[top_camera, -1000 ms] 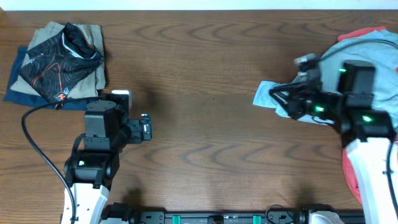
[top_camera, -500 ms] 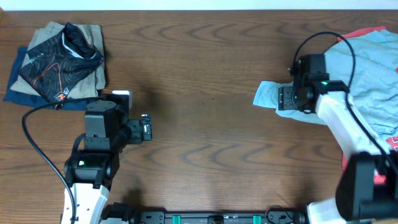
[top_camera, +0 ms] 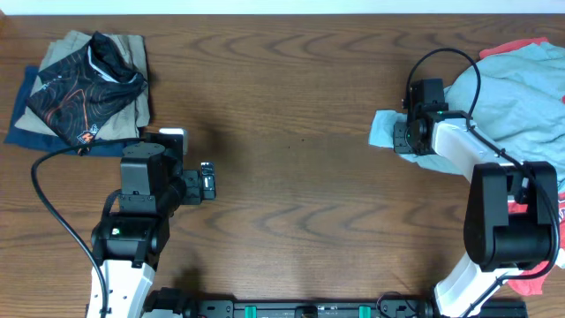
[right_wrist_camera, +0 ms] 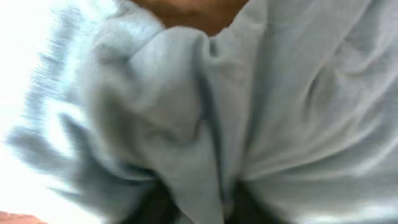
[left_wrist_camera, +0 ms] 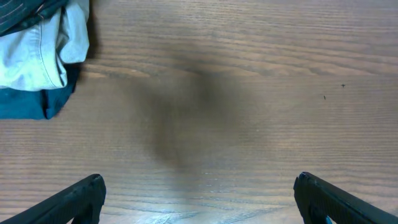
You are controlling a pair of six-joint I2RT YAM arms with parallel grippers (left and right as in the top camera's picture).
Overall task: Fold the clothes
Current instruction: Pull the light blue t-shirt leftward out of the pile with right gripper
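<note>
Right side: my right gripper (top_camera: 403,135) was already nearly closed at the last check and now clamps a ridge of the pale blue-grey T-shirt (right_wrist_camera: 280,93), whose cloth bunches just ahead of the fingertips. Left side: my left gripper (left_wrist_camera: 199,202) stays spread, nothing between. Finding: shirt secured, spreading can start.

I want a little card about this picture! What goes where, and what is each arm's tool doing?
table: brown wood
left tool: open, above bare table, holding nothing
right tool: closed on a bunched edge of the pale blue T-shirt
pale blue T-shirt: crumpled at the right side, not yet folded
red T-shirt: peeks out from under the blue one
far left pile: black patterned garment on top of folded khaki garment and navy garment
</note>
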